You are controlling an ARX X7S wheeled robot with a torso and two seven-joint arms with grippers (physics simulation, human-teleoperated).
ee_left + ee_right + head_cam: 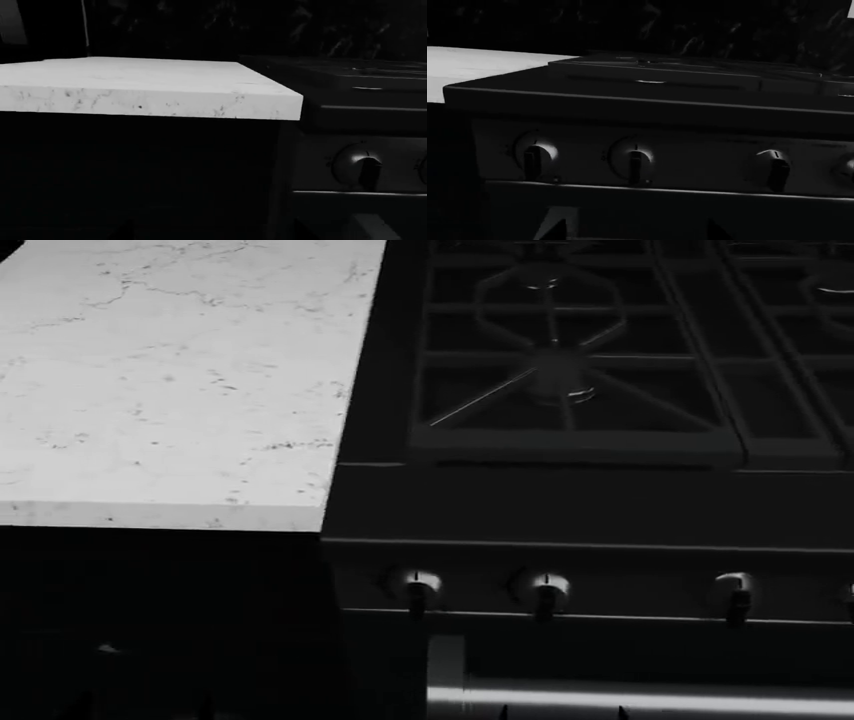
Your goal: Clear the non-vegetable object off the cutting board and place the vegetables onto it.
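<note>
The cutting board, the vegetables and the non-vegetable object are all out of view in every frame. The scene is very dark. My left gripper (213, 236) shows only as two faint fingertips at the frame's edge, spread wide with nothing between them. It faces the dark cabinet front below the white countertop (133, 80). My right gripper (634, 234) also has its dark fingertips (557, 231) wide apart and empty, in front of the stove's knob panel (635, 164). In the head view both grippers sit at the very bottom edge and are barely discernible.
A white marble countertop (174, 390) fills the left of the head view, bare where it shows. To its right is a black gas stove (574, 370) with grates, a row of knobs (418, 590) and a pale oven handle (641, 700) below them.
</note>
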